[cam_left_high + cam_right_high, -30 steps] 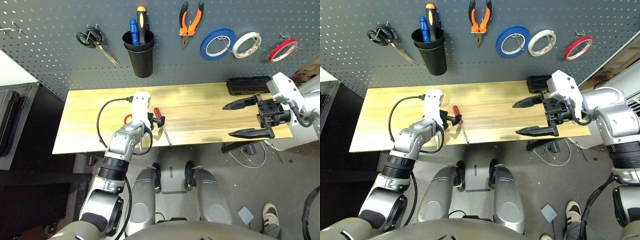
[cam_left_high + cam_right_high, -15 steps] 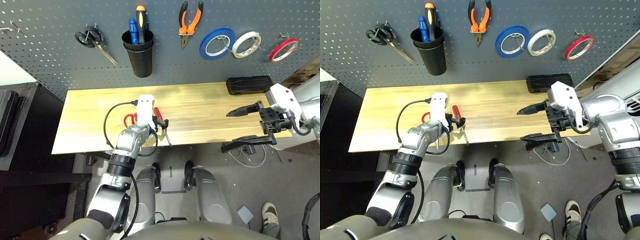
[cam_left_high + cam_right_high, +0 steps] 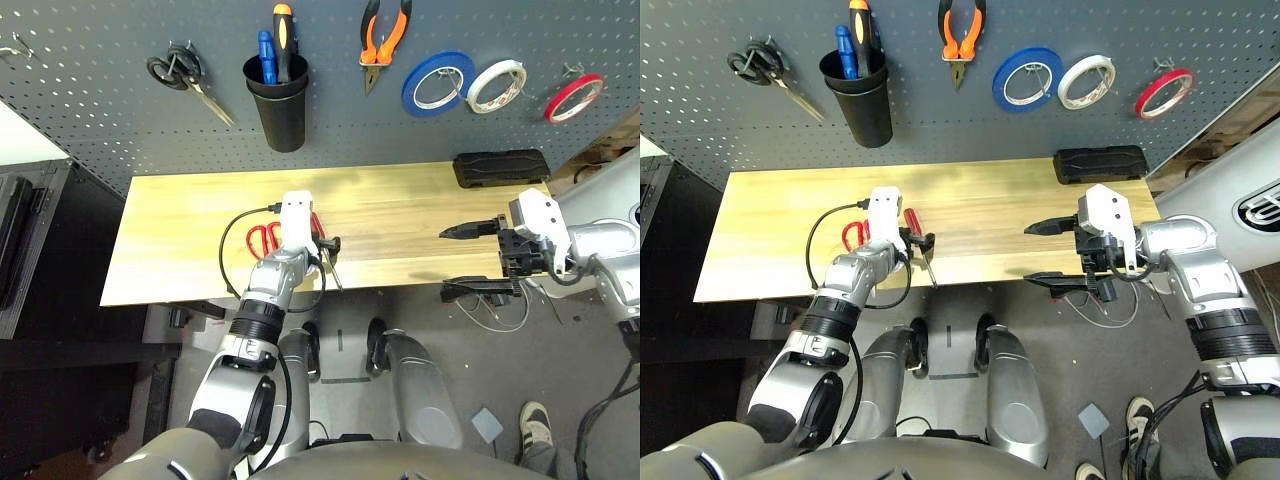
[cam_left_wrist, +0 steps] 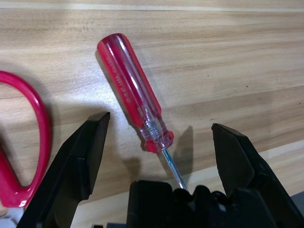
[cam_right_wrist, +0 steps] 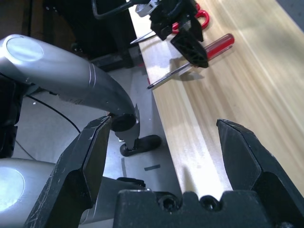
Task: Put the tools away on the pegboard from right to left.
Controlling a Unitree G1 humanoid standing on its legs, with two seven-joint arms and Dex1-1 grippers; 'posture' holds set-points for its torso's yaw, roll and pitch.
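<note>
On the grey perforated metal pegboard (image 3: pixel 350 130), the red tape ring (image 3: pixel 556 108) hangs right of the orange-and-black-handled metal pliers (image 3: pixel 371 59). On the wooden surface (image 3: pixel 400 220), the red-handled metal scissors (image 4: pixel 44 128) lie left of the red-handled metal screwdriver (image 4: pixel 130 78).

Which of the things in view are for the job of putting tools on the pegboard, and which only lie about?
For the job:
- screwdriver
- red scissors
- pliers
- red tape
- pegboard

Lying about:
- black case
- a person's shoe
</note>
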